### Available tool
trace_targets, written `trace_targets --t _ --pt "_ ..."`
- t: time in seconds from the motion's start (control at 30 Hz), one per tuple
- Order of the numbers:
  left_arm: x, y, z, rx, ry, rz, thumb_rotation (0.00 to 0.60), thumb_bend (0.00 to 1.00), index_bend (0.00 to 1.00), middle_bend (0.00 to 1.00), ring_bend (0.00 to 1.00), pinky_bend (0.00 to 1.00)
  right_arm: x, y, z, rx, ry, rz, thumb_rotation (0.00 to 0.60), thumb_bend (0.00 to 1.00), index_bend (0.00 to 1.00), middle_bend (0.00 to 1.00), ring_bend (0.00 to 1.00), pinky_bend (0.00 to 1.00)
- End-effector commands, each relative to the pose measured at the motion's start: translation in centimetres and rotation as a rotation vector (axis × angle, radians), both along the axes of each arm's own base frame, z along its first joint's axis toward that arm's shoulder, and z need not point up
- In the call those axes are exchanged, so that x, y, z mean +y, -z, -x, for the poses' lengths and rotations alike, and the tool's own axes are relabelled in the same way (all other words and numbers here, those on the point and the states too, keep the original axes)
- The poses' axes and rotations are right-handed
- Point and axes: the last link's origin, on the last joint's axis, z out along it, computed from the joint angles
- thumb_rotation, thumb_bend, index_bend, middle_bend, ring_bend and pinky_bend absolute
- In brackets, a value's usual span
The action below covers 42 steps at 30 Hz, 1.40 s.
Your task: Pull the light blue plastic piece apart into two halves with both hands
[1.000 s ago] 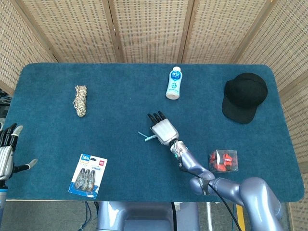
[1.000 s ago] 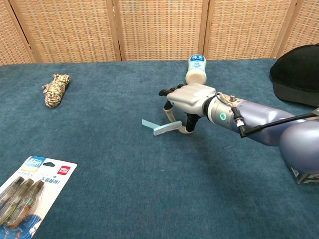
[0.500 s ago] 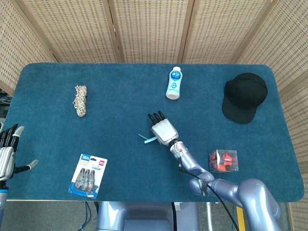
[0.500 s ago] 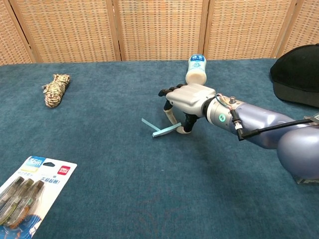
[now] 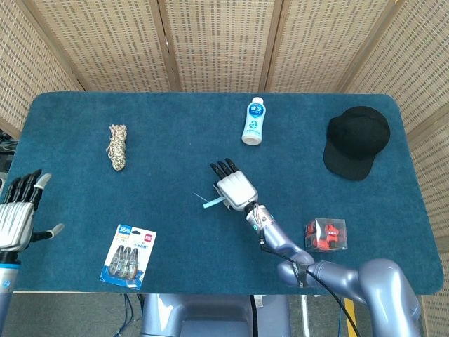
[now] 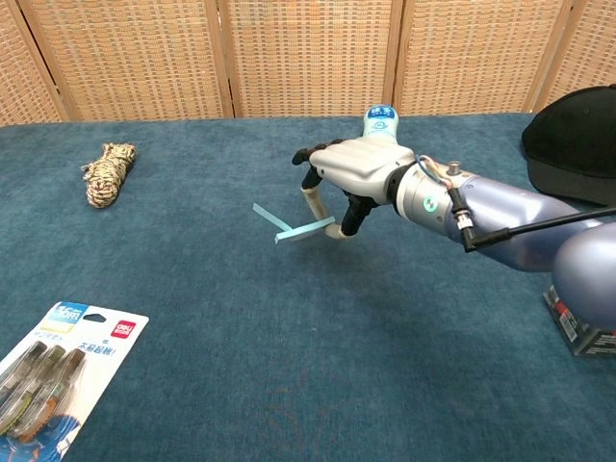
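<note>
The light blue plastic piece (image 6: 294,227) (image 5: 209,202) is a thin V-shaped strip, lifted just off the blue cloth near the table's middle. My right hand (image 6: 356,178) (image 5: 234,188) pinches its right end between thumb and a finger, palm down, with the strip sticking out to the left. My left hand (image 5: 17,213) hovers at the far left edge of the table with its fingers spread and nothing in it. The chest view does not show the left hand.
A coiled rope bundle (image 5: 117,147) lies far left. A white bottle (image 5: 253,121) lies behind the right hand. A black cap (image 5: 356,141) sits at the right, a red-filled box (image 5: 325,234) at the front right, a blister pack (image 5: 128,255) at the front left.
My right hand has lifted the strip off the cloth and carried it slightly left. My left hand has risen and moved inward over the table's left edge.
</note>
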Motion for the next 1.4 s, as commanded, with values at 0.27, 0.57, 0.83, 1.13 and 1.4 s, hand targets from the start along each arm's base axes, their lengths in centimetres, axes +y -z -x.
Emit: trace_targets --t 0.27,0.57,0.83,1.13,1.4 --pt "10.5 2.2 -7.3 -0.005 0.359 0.068 0.6 0.0 0.24 0.9 0.77 0.79 0.5 -0.9 -1.9 0.014 0.006 0.031 0.6 0.46 0.62 0.08 0.0 0.0" --pt "13.8 5.9 -11.2 -0.018 0.416 0.186 0.6 0.0 0.35 0.99 0.87 0.87 0.6 -0.5 -3.3 0.01 0.04 0.035 0.6 0.47 0.62 0.09 0.0 0.0" --pt "14.8 8.5 -13.3 -0.076 0.408 0.253 0.6 0.05 0.42 1.0 0.9 0.91 0.6 -0.6 -4.3 -0.003 0.065 0.035 0.6 0.47 0.62 0.09 0.0 0.0" --pt "14.3 11.6 -12.7 -0.132 0.352 0.327 0.6 0.17 0.47 1.0 0.9 0.91 0.4 -0.7 -4.5 -0.018 0.106 0.032 0.6 0.49 0.62 0.1 0.0 0.0" --pt "14.4 13.8 -13.0 -0.168 0.339 0.351 0.6 0.28 0.53 1.0 0.9 0.91 0.5 -0.8 -4.3 -0.02 0.114 0.031 0.6 0.51 0.62 0.1 0.0 0.0"
